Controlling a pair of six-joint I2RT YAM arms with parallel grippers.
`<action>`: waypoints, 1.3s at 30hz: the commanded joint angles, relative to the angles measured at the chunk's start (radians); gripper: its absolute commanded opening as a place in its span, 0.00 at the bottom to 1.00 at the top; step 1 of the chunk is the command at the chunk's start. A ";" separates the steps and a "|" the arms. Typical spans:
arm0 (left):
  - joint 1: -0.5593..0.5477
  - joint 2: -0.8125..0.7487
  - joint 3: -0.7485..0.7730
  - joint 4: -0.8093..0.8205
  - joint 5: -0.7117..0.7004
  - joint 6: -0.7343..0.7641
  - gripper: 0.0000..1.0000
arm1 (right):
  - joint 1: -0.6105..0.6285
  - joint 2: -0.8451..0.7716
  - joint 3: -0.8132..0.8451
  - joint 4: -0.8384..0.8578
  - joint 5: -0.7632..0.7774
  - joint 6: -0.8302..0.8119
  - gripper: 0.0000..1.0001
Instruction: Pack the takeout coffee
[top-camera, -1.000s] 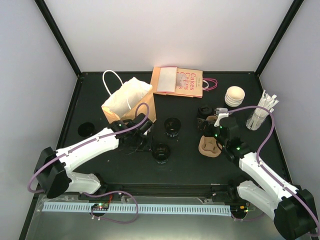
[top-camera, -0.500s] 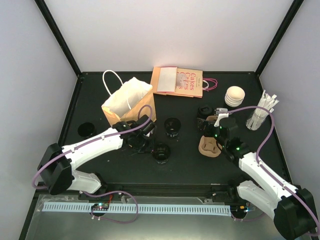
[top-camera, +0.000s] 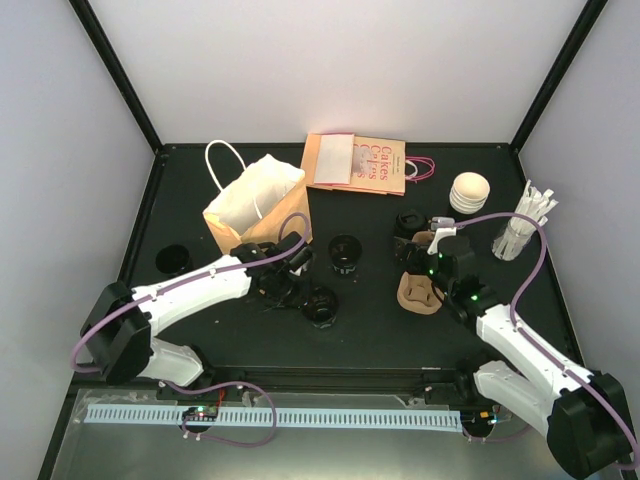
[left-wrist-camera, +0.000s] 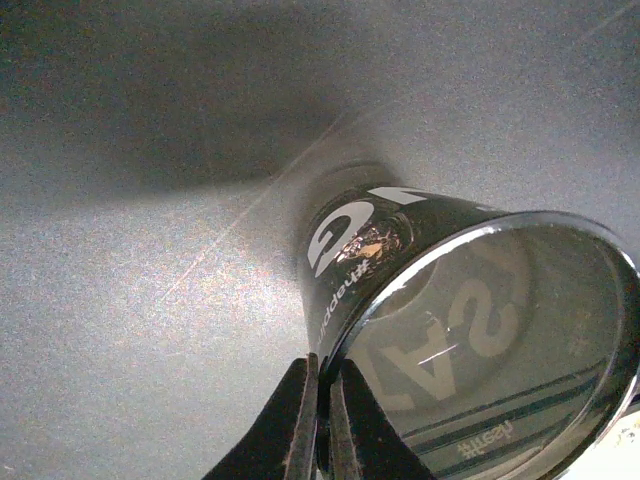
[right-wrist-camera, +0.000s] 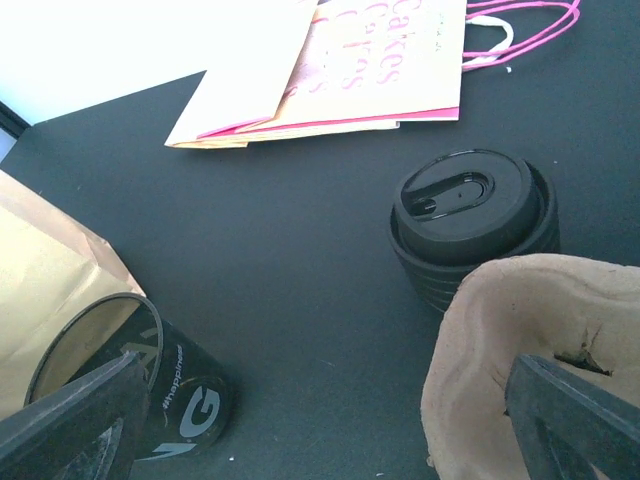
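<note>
Mid-table, toward near edge, top view: left gripper (top-camera: 306, 296) at lidless takeout cup (top-camera: 322, 306), brown paper bag (top-camera: 255, 200) near.
Left wrist: fingers (left-wrist-camera: 295, 425) pinched on cup rim.
Right wrist: right gripper (right-wrist-camera: 325, 365) spread wide, holding nothing; pulp cup carrier (right-wrist-camera: 520, 330) beside one finger.

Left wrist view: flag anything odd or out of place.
The left gripper pinches the black cup by its thin rim alone, and the cup is open, with no lid. A lidded black cup sits beside the pulp carrier. No spill or damage shows.
</note>
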 joint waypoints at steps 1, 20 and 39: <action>-0.005 0.003 0.029 -0.048 -0.008 0.041 0.02 | -0.001 0.015 -0.019 0.051 0.022 -0.008 1.00; 0.194 -0.355 0.052 -0.580 -0.162 0.150 0.02 | 0.017 0.054 -0.088 0.164 0.064 -0.010 1.00; 0.923 -0.428 0.289 -0.460 -0.102 0.352 0.02 | 0.016 0.049 -0.104 0.180 0.061 -0.005 1.00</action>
